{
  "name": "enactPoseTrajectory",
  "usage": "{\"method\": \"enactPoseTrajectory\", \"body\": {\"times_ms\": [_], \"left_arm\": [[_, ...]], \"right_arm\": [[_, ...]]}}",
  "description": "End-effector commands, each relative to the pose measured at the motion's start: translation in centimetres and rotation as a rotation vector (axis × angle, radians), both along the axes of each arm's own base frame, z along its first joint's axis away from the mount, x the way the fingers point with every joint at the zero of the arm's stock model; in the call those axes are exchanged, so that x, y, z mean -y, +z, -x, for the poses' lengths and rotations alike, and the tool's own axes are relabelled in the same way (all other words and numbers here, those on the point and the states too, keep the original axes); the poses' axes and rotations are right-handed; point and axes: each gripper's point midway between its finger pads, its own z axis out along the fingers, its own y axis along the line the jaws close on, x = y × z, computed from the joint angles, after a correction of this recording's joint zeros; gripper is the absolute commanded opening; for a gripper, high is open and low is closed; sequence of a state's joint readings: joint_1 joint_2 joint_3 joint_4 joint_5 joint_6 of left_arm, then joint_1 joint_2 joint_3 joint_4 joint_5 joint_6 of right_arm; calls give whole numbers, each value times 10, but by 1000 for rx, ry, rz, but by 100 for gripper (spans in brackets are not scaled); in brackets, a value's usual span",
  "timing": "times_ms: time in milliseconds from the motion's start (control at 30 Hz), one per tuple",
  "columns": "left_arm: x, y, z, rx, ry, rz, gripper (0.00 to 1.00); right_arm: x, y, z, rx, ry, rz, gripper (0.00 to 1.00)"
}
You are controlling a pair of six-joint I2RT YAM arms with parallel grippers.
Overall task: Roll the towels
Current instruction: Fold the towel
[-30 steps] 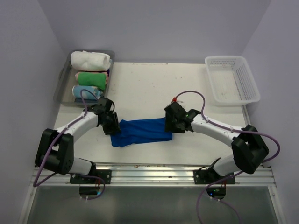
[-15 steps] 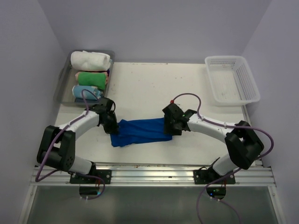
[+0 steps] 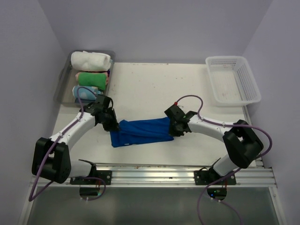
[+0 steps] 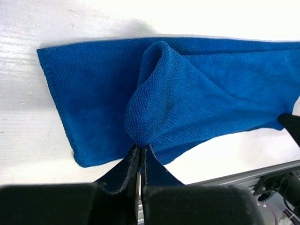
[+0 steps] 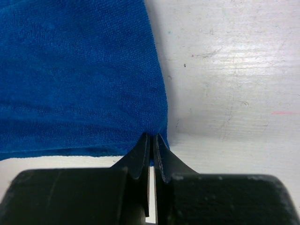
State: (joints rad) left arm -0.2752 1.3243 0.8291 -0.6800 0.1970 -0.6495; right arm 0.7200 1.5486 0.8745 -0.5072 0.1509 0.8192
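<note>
1. Broadly, the desk (image 3: 140,84) lies beneath both pairs of fingers
2. Beyond the left fingers (image 4: 133,164), the white towel (image 3: 91,60) sits rolled in a tray (image 3: 63,77)
3. Between both pairs, the blue towel (image 3: 143,131) lies spread
4. The left fingers are pinched shut on its raised fold
5. The right fingers (image 5: 143,150) are clamped shut on its corner

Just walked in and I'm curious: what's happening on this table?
Two robot arms are working on a blue towel lying on the table. The left fingers pinch one end, raising a fold of cloth; the right fingers pinch the opposite edge. A white towel lies rolled in the tray at the far left.
</note>
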Motion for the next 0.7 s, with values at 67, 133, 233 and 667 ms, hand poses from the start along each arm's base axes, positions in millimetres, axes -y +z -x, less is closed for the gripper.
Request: {"method": "enactPoseTrajectory", "body": {"times_ms": [67,133,233,667], "left_arm": [[-6,6,-3,37,0,-21,30],[-6,0,-5,33,3,-23,32],[-3,-8,-9,30,6,-15,28],[-18,-41,-19,-8,55,-121,33]], "right_arm": [[9,5,-8,52,-39,13,0],[7,2,-6,37,-32,10,0],[5,2,-6,36,-28,-3,0],[5,4,-6,41,-28,-7,0]]}}
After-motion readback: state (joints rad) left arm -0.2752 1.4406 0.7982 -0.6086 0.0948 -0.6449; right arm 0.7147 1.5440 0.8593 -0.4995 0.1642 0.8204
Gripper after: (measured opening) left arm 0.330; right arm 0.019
